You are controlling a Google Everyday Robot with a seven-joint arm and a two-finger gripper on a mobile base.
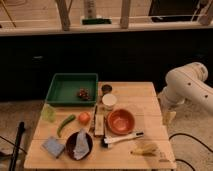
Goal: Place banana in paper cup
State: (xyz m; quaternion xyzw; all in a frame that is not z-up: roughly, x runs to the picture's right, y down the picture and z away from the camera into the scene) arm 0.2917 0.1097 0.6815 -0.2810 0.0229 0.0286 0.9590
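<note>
The banana [145, 148], small, curved and pale yellow, lies on the wooden table [140, 95] near its front right corner. The paper cup [109, 101], white with a pale inside, stands upright near the table's middle, behind the orange bowl [121, 121]. My white arm [187, 86] reaches in from the right. My gripper [168, 117] hangs pointing down just off the table's right edge, to the right of the bowl and behind the banana. It holds nothing that I can see.
A green tray [72, 89] holding a dark cluster sits at the back left. A dark round container [106, 89] stands behind the cup. Also here are a green vegetable [65, 125], an orange fruit [84, 118], a wooden block [99, 124], a brush [120, 139], a dark bowl with cloth [79, 145] and a blue sponge [52, 146].
</note>
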